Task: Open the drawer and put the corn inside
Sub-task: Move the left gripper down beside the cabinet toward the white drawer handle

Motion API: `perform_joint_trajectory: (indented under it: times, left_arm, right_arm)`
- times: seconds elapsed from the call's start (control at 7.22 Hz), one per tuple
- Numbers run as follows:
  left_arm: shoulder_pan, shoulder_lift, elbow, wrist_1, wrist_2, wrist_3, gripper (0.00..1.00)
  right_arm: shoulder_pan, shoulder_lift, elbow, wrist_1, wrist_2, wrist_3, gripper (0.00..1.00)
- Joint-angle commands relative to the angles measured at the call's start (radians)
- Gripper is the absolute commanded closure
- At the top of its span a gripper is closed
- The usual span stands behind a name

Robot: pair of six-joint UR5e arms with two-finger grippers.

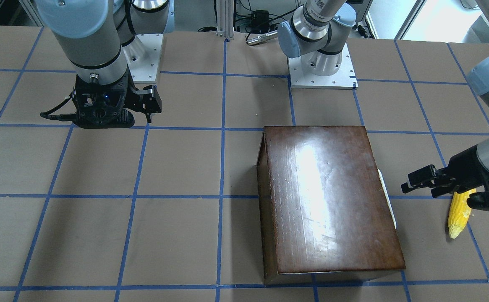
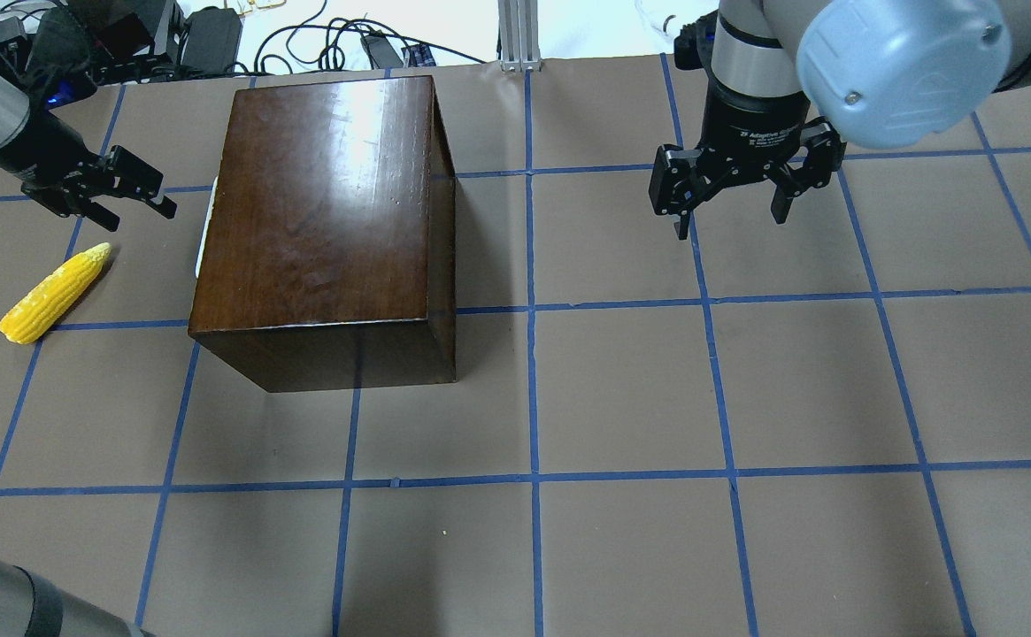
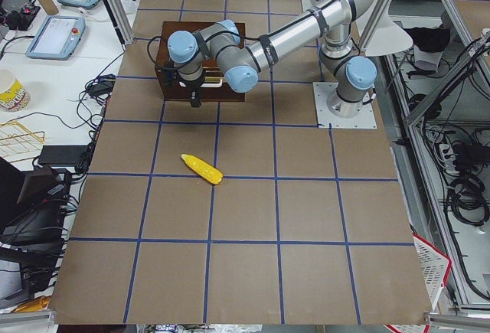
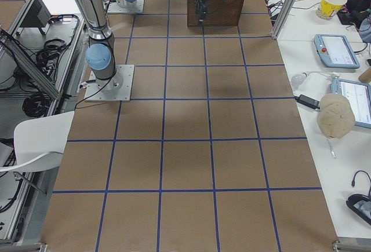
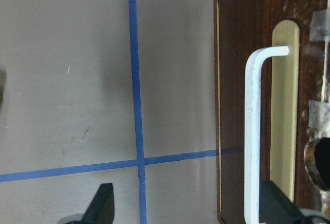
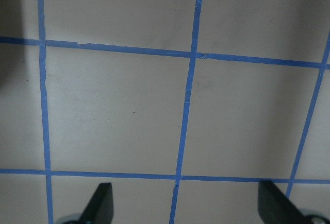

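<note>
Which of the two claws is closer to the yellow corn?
The left claw, the one beside the brown box and its white handle; the corn lies just next to it. The right claw hangs over bare table on the box's other side.

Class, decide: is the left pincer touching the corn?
Apart. The overhead view shows bare table between the left pincer and the corn, which lies alone.

Yellow corn, glossy dark-brown box, blue-gridded tan table.
</note>
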Motion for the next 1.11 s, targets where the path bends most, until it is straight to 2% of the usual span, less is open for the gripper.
perform_joint_trajectory:
  times: [0.0,0.97]
  left_arm:
    - [0.000,-0.024,-0.009,0.000,-0.091,0.007,0.00]
    - [-0.006,-0.073,-0.024,-0.007,-0.131,0.024,0.00]
  right_arm:
    - [0.000,0.000,0.000,0.000,0.000,0.000,0.00]
    - [0.000,0.000,0.000,0.000,0.000,0.000,0.00]
